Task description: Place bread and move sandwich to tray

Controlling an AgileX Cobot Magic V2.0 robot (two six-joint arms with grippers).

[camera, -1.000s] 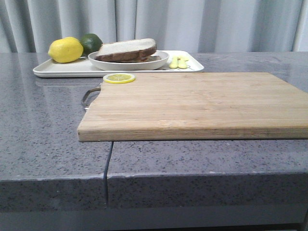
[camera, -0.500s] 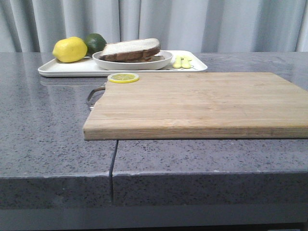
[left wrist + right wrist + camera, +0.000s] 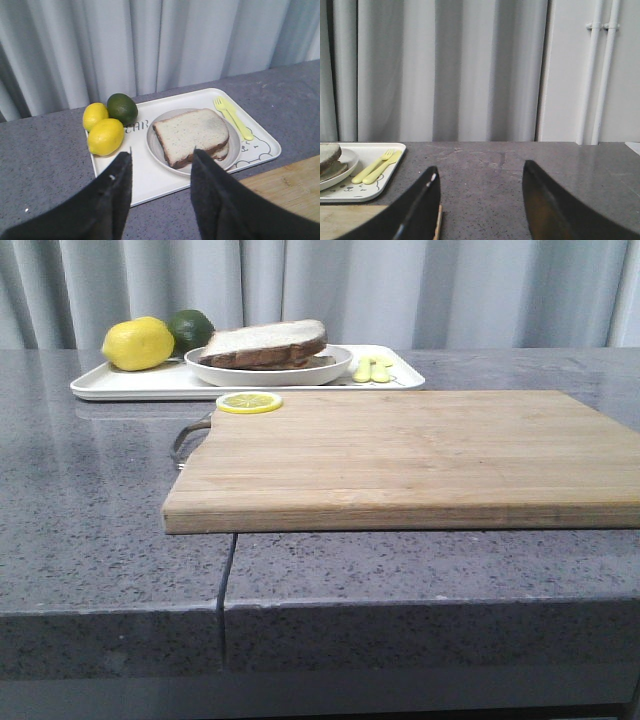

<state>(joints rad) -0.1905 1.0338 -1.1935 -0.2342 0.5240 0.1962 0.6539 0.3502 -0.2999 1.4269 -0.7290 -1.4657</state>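
Note:
The sandwich [image 3: 265, 344], brown-crusted bread slices, lies on a round white plate [image 3: 330, 368] that stands on the white tray [image 3: 130, 386] at the back left of the counter. It also shows in the left wrist view [image 3: 192, 136], with the plate [image 3: 152, 142] on the tray [image 3: 145, 175]. The egg filling is hidden. My left gripper [image 3: 161, 155] is open and empty, above the counter just in front of the tray. My right gripper [image 3: 480, 172] is open and empty over bare counter, right of the tray [image 3: 350, 192]. No separate bread slice shows. Neither gripper shows in the front view.
A wooden cutting board [image 3: 420, 455] with a metal handle lies in front of the tray, a lemon slice [image 3: 248, 402] at its far left corner. Two lemons [image 3: 105, 136], a lime [image 3: 122, 108] and a yellow fork and spoon [image 3: 232, 117] lie on the tray. Grey curtains hang behind the counter.
The front view shifted a little to the right and back again. Nothing on the counter has moved.

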